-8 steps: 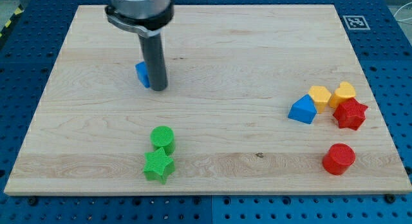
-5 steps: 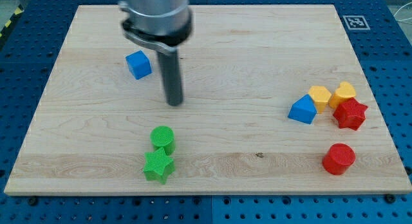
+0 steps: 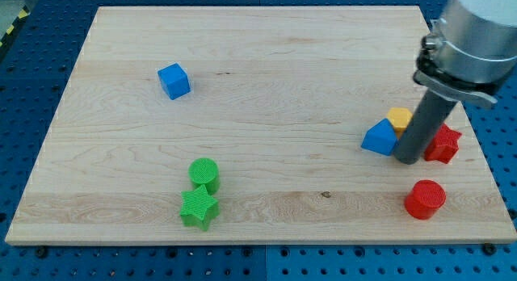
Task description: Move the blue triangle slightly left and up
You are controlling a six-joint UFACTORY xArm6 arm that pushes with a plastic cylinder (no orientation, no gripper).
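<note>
The blue triangle [image 3: 379, 139] lies on the wooden board [image 3: 266, 63] at the view's right. My tip [image 3: 408, 159] rests on the board just right of and a little below the blue triangle, close to it or touching it. The rod stands in front of the yellow block [image 3: 397, 118] and the red star [image 3: 445, 144], hiding part of each. Another yellow block that was behind them is hidden by the rod.
A red cylinder [image 3: 425, 199] sits below my tip near the board's bottom right. A blue cube [image 3: 174, 81] lies at the upper left. A green cylinder [image 3: 204, 173] and a green star [image 3: 199, 208] sit together at the bottom middle.
My tip has moved from beside the blue cube at the upper left across the board to the right side of the blue triangle. The blue cube has moved slightly left and up; the other blocks have not visibly moved.
</note>
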